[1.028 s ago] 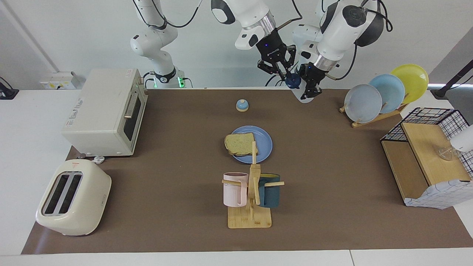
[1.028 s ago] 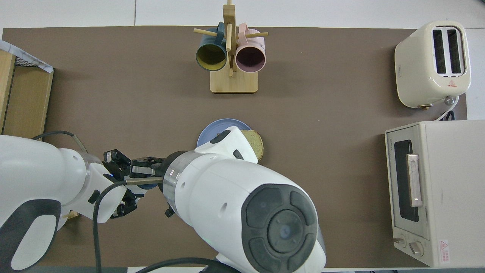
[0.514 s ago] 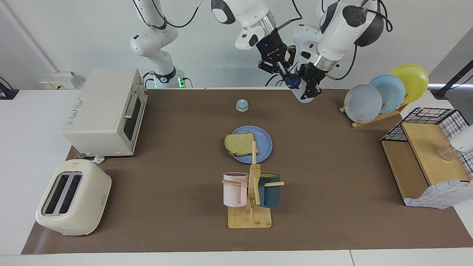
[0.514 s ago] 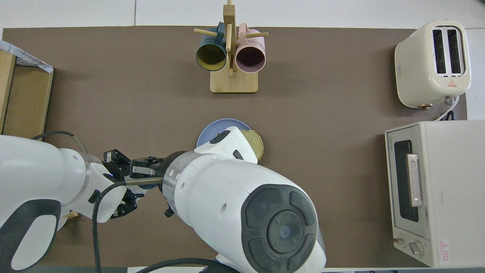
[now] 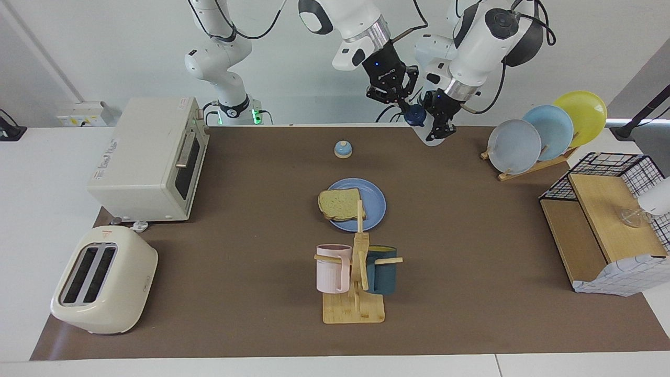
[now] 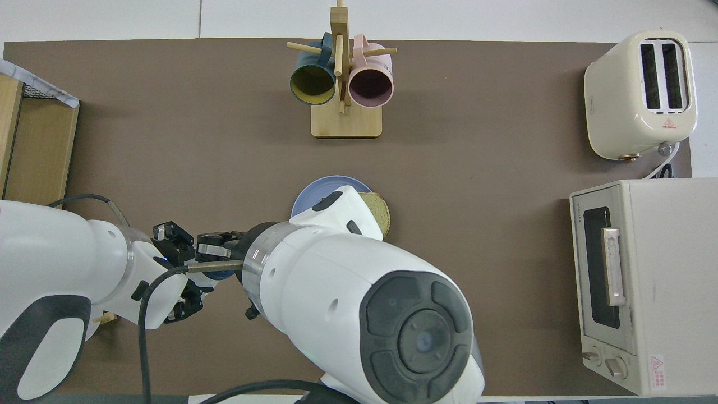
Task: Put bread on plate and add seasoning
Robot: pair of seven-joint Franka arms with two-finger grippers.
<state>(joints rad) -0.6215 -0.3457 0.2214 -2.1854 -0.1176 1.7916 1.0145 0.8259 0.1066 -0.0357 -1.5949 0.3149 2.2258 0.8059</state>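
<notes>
The bread lies on the blue plate mid-table, its crust over the rim toward the right arm's end. The overhead view shows only an edge of the plate and of the bread past the right arm. My left gripper is shut on the white body of the seasoning, held tilted in the air over the table edge at the robots' end. My right gripper is shut on its navy cap. In the overhead view the two grippers meet there.
A small blue bell sits nearer the robots than the plate. A mug rack stands farther out. Oven and toaster fill the right arm's end. A plate rack and wire basket stand at the left arm's end.
The right gripper's fingers have closed onto the bottle's cap. The left gripper and the bottle have stayed where they were.
</notes>
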